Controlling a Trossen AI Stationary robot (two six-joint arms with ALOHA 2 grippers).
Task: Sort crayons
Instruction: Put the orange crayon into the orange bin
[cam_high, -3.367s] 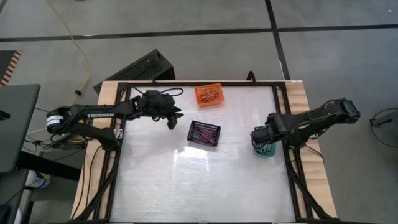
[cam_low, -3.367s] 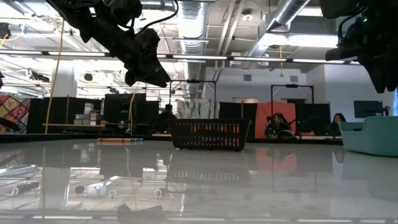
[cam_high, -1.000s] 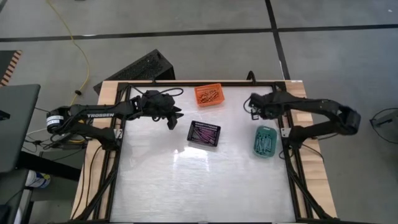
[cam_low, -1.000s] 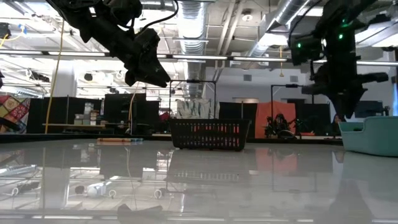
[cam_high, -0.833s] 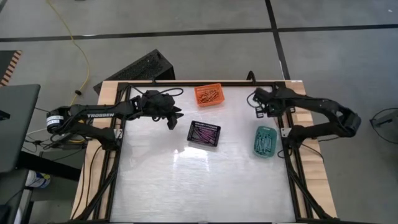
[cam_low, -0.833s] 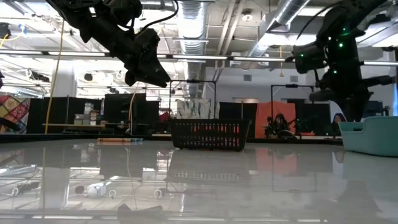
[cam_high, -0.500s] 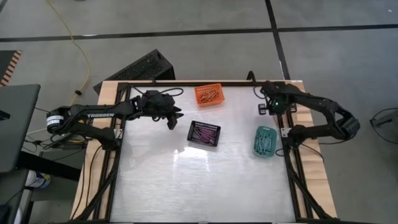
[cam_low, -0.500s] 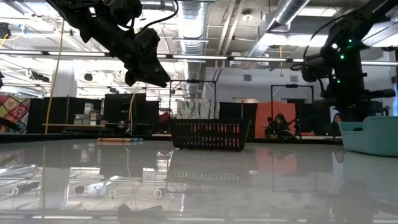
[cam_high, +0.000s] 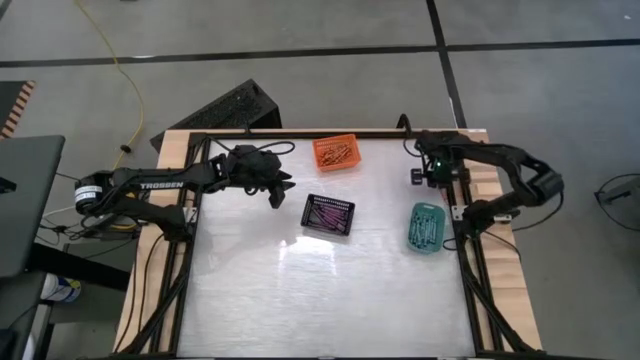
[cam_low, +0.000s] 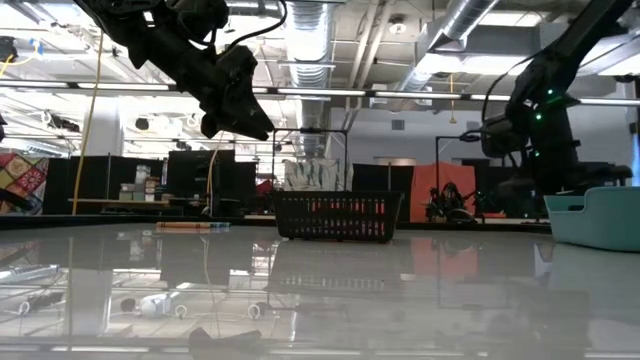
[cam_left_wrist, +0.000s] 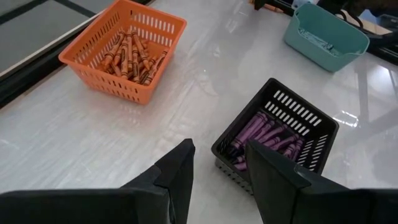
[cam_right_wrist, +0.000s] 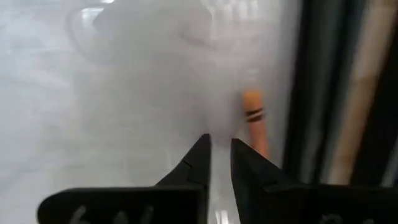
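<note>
On the white table (cam_high: 320, 290), the teal basket (cam_high: 425, 227) sits near the right edge and the black basket (cam_high: 329, 213) of purple crayons (cam_left_wrist: 261, 134) mid-table. The left gripper (cam_left_wrist: 217, 168) hovers just beside the black basket, jaws apart, empty; its arm (cam_high: 160, 184) reads "TROSSEN". Farther back, the orange basket (cam_high: 336, 152) holds orange crayons (cam_left_wrist: 130, 53). At the far right corner, the right gripper (cam_right_wrist: 217, 155), jaws nearly together and empty, points at a loose orange crayon (cam_right_wrist: 255, 121) lying by the frame.

orange crayons (cam_left_wrist: 132, 55) heaped in orange basket | purple crayons (cam_left_wrist: 264, 137) in black basket | stray orange crayon (cam_right_wrist: 255, 121) flat by table edge
</note>
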